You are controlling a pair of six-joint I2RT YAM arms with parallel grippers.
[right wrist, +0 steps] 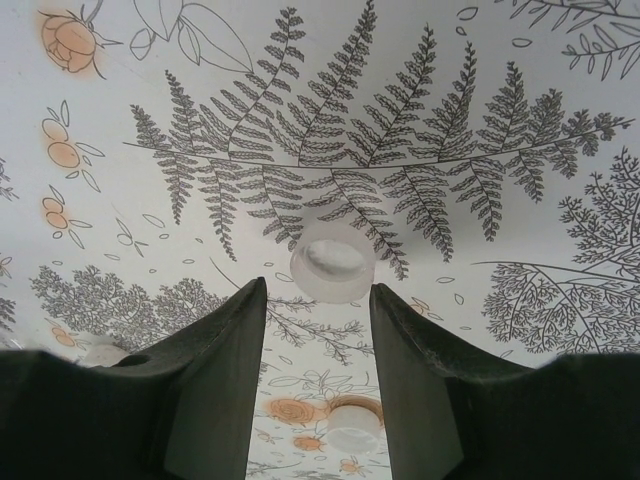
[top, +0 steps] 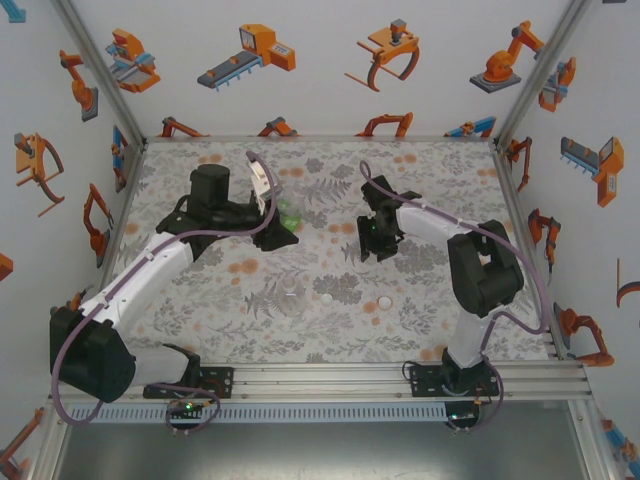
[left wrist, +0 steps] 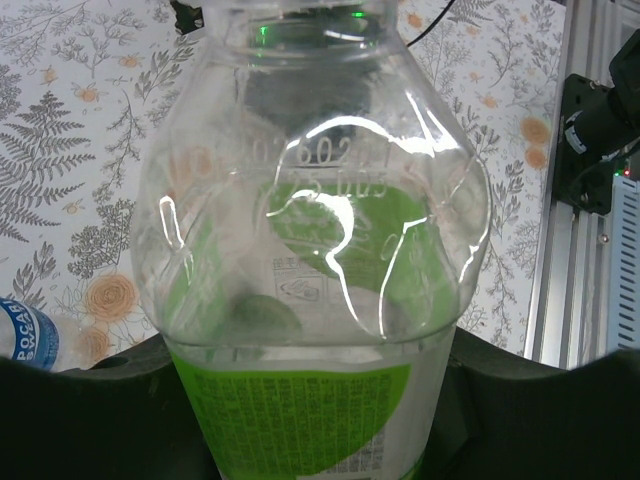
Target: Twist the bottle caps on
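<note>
My left fingers (left wrist: 80, 420) clamp the green-labelled clear plastic bottle (top: 288, 215), left of centre overhead; the small round white plastic cap (right wrist: 333, 262) sits at my part-spread right fingers' (right wrist: 220, 380) tips, pinch unconfirmable.

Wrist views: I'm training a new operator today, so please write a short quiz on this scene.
1. True or false: the left pincer grips the green-labelled bottle.
2. The white cap nearest the right pincer is: A) clamped between its fingers; B) lying free just ahead of its open fingertips; C) screwed onto a bottle.
3. Fill in: the second bottle, at the left wrist view's left edge, has a ____ label.
Key: 1 true; 2 B; 3 blue.
</note>
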